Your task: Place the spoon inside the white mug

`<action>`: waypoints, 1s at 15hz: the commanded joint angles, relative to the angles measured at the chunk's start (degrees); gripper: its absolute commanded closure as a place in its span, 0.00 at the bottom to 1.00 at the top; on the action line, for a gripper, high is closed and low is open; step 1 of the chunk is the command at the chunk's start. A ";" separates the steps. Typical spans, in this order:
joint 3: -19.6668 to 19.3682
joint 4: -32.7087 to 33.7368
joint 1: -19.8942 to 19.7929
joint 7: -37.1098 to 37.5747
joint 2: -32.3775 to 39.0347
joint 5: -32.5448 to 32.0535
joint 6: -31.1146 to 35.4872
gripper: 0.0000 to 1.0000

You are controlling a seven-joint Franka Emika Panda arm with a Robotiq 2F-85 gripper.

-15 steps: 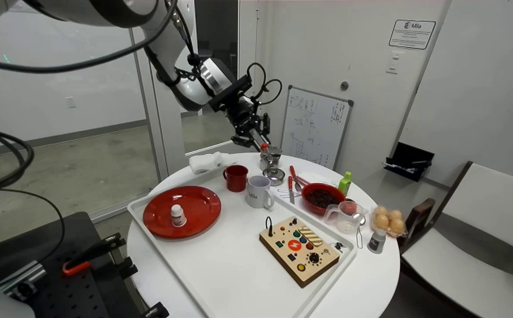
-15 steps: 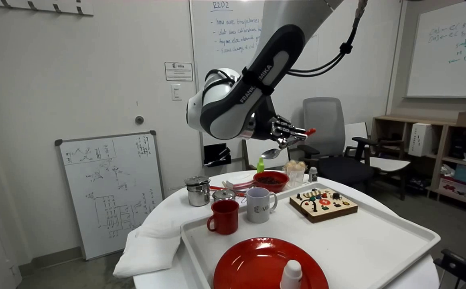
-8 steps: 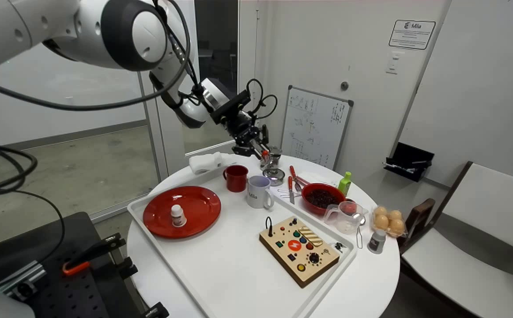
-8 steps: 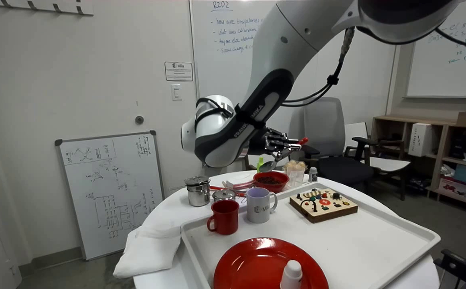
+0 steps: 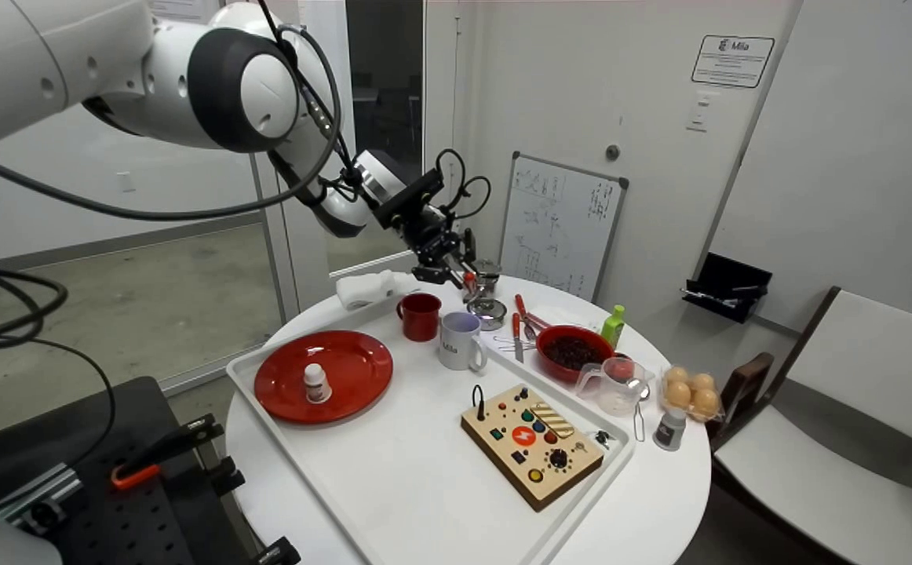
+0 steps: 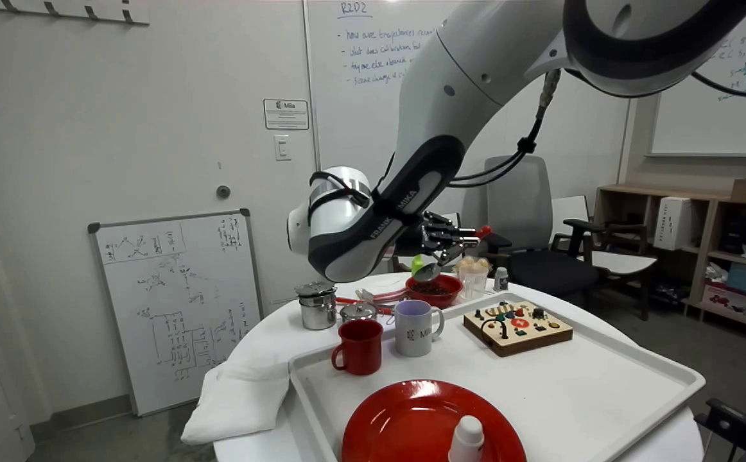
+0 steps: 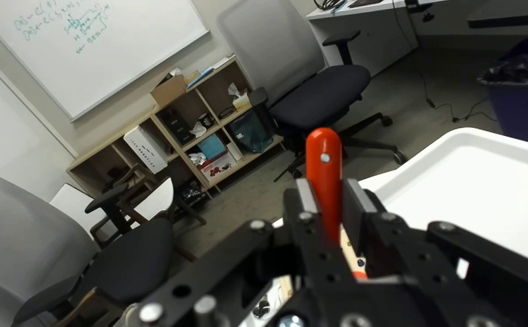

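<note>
My gripper (image 7: 332, 195) is shut on the red handle of the spoon (image 7: 324, 168) in the wrist view. In an exterior view the spoon's metal bowl (image 6: 427, 272) hangs down below the fingers, and the red handle end sticks out past the fingertips. The spoon is tilted in the air. The white mug (image 6: 413, 328) stands upright on the tray, with its opening up and its handle pointing away from the red mug. It also shows in an exterior view (image 5: 458, 342), nearer the camera than the gripper (image 5: 462, 275). The white mug is out of the wrist view.
The red mug (image 6: 360, 346) stands beside the white mug. Metal pots (image 6: 317, 307) and a red bowl (image 6: 434, 290) stand behind the tray (image 6: 636, 410). The tray also holds a red plate (image 5: 287, 384) with a small white shaker (image 5: 316, 383) and a wooden button box (image 5: 533, 447).
My gripper has moved down with the spoon held in it, and the spoon's bowl now hangs lower, in front of the red bowl in an exterior view. The mugs have not moved.
</note>
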 commanded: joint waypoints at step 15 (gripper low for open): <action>-0.48 3.00 2.30 -17.40 3.64 -10.74 -1.76 0.87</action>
